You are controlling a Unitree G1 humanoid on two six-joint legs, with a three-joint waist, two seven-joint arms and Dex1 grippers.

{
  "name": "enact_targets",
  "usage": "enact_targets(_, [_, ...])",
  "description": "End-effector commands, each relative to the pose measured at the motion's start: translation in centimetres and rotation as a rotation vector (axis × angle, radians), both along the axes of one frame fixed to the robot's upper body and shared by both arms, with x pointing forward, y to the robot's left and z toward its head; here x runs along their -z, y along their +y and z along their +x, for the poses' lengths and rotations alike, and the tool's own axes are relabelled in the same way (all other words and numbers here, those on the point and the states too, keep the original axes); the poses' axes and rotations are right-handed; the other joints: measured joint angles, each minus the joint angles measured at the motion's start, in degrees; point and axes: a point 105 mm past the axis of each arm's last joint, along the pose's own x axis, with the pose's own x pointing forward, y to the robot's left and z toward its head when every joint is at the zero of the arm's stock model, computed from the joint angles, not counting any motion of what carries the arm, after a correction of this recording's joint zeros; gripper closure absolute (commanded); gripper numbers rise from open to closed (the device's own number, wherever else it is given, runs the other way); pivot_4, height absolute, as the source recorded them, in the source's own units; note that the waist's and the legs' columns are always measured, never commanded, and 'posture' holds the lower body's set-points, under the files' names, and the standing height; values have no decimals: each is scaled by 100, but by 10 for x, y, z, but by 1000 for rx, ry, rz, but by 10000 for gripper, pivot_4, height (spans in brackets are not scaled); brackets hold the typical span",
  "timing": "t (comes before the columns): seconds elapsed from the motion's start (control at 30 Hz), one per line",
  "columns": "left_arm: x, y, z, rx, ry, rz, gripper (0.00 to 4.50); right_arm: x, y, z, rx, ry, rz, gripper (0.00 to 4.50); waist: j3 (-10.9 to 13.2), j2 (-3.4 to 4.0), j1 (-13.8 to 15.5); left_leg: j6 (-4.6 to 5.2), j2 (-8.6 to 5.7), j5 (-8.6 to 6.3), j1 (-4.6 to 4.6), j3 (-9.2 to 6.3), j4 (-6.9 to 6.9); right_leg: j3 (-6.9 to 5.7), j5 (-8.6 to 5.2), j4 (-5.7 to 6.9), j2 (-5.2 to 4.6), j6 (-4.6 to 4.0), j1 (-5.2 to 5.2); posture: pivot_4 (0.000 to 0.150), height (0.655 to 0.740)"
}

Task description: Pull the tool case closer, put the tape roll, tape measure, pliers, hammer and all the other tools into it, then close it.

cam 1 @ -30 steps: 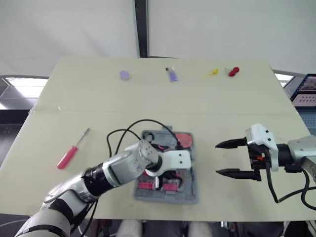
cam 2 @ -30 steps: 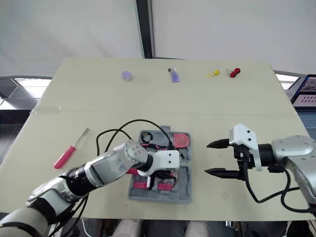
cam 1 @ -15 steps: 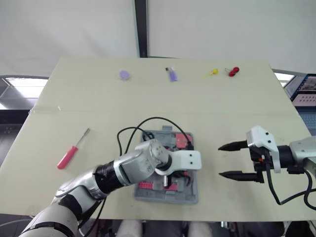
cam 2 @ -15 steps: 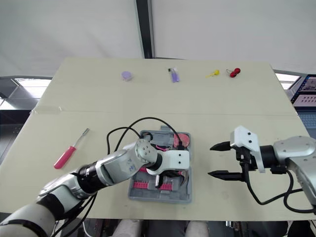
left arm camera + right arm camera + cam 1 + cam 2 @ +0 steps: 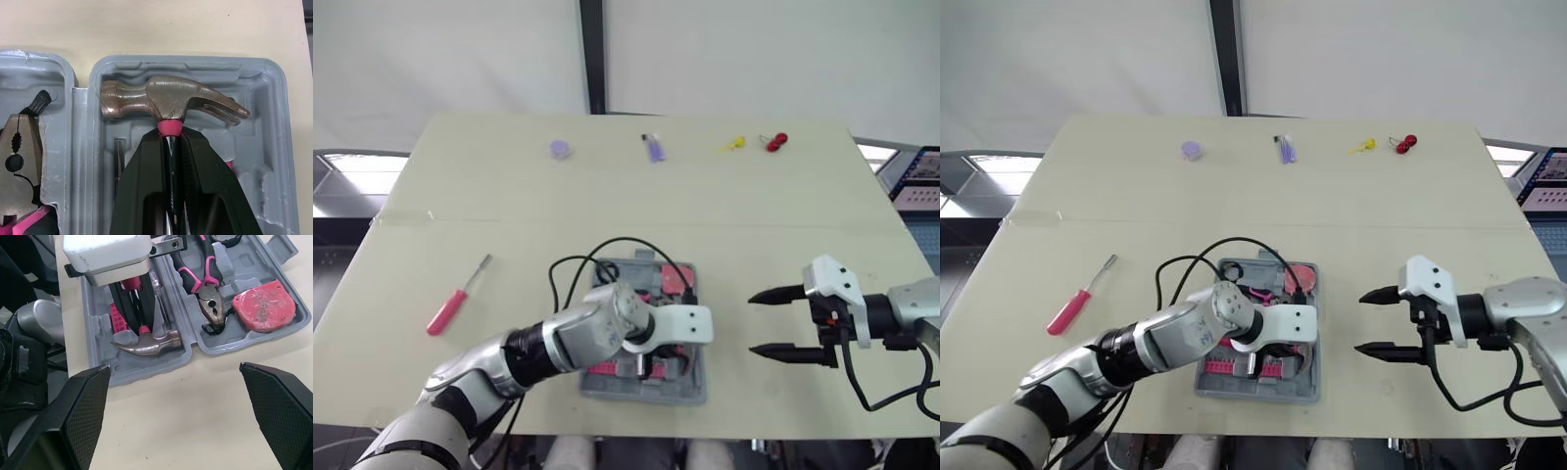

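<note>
Gripping the hammer (image 5: 166, 100) by its shaft, the left gripper (image 5: 170, 133) has its two black fingers pressed together just below the pink collar under the head, with only the thin metal shaft between them. The bronze-coloured head lies crosswise just past the fingertips, inside the moulded end recess of the grey tool case (image 5: 195, 65). Whether the head rests on the plastic or hangs just above it cannot be told. In the neighbouring half of the case, beside this gripper, lie the pliers (image 5: 210, 296) with pink and black handles. Beyond them the red tape measure (image 5: 264, 306) sits in its own pocket. The case lies open and flat on the table (image 5: 509, 196), not yet closed.

The right gripper (image 5: 752, 322) hovers over bare table to the right of the case, apart from the left gripper. Its fingers are spread wide and hold nothing — the case's right edge is near the fingertips but not touching them. Well off to the left of the left gripper, outside the case, a screwdriver (image 5: 457, 297) with a pink handle lies on the table. Far beyond both grippers, along the table's far edge, sit a small purple disc (image 5: 560, 148), a purple item (image 5: 654, 149), a yellow item (image 5: 732, 144) and a red item (image 5: 775, 141).
</note>
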Motion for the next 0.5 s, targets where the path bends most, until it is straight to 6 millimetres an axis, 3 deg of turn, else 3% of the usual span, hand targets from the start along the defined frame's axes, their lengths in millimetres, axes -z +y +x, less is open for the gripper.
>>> enact_targets(0.03, [-2, -5, -5, 24, -13, -15, 44640, -10, 2, 0, -6, -58, 8, 0, 0, 0, 1, 0, 0, 0, 0, 0, 0, 0, 0, 0, 0, 0, 0, 1500, 7400])
enact_targets(0.5, [-1, -7, -8, 22, 8, -28, 44640, -8, 2, 1, 1, -61, 16, 0, 0, 0, 0, 0, 0, 0, 0, 0, 1, 0, 0, 1, 0, 0, 0, 1500, 7400])
